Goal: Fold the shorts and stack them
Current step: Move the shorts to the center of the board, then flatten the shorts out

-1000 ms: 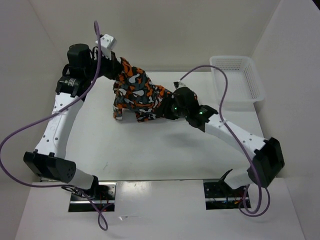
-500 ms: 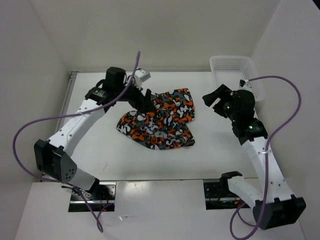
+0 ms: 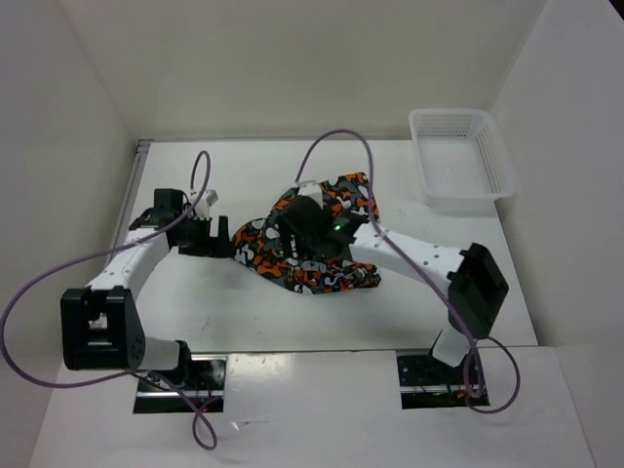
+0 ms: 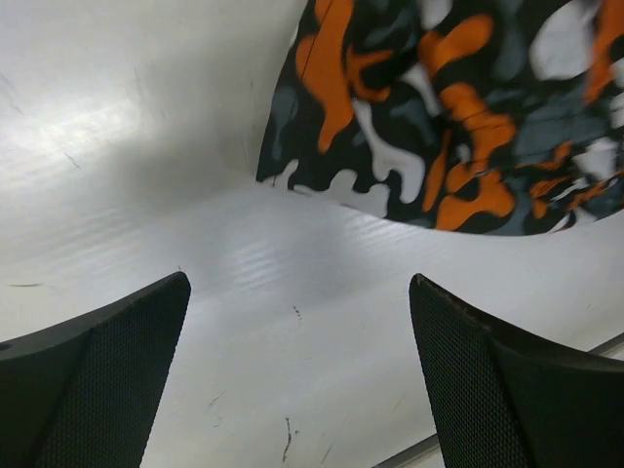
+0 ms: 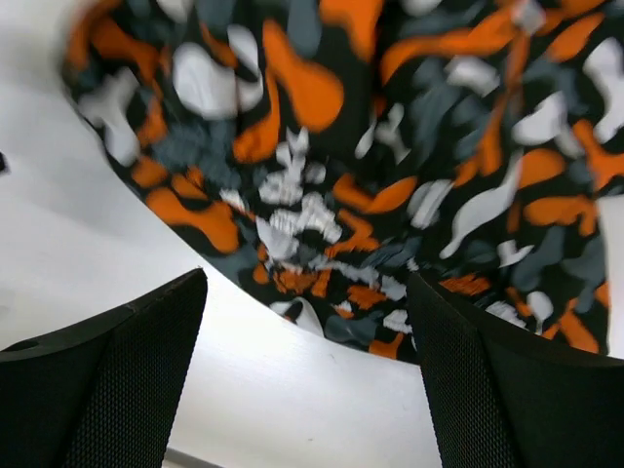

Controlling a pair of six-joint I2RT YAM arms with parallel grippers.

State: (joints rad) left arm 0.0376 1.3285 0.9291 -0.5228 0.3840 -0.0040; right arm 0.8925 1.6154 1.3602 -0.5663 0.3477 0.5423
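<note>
The shorts (image 3: 327, 255), printed in orange, grey, black and white blotches, lie crumpled in a loose heap at the middle of the table. My left gripper (image 3: 216, 237) hovers low just left of them, open and empty. In the left wrist view the left gripper (image 4: 297, 283) frames bare table, with the shorts (image 4: 448, 117) a little ahead. My right gripper (image 3: 297, 239) hangs over the heap's left half, open. In the right wrist view the right gripper (image 5: 307, 278) spans the near hem of the shorts (image 5: 390, 127) and holds nothing.
A white mesh basket (image 3: 458, 156) stands at the back right corner. White walls close off the back and both sides of the white table (image 3: 224, 302). Purple cables loop above both arms.
The left gripper opened and let go of the shorts, which dropped from a raised bundle to a heap on the table. The left arm drew back left; the right arm swung from beside the basket over the heap.
</note>
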